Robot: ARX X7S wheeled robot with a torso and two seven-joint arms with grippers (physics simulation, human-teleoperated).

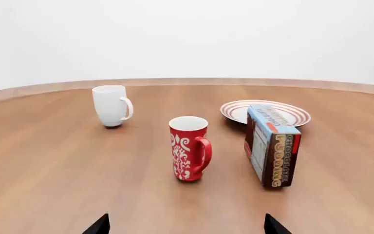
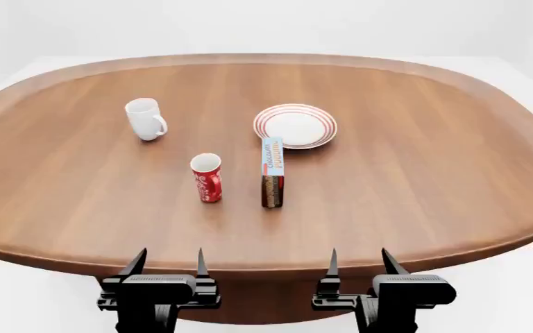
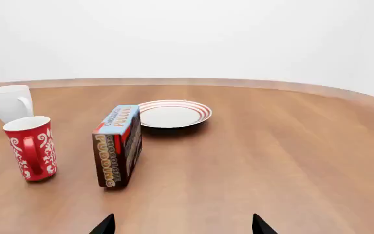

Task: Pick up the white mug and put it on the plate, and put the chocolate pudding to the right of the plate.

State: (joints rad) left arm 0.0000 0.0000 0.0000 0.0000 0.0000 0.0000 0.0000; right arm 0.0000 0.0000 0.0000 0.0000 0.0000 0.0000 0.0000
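Head view looks down from above the table's (image 2: 433, 173) near edge; both wrist views sit low there, facing across, sharing the plate (image 1: 239, 108).

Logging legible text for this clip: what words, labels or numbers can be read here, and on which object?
"CHOCOLATE PUDDING": on the narrow end of the pudding box, stacked lettering, clearest in the left wrist view.
"PUDDING": again on the box's top face, with a smaller blurred line beside it.
Red cup: white swirl pattern only in the wrist views; white marks in the head view too small to read.
White mug and plate: no text.
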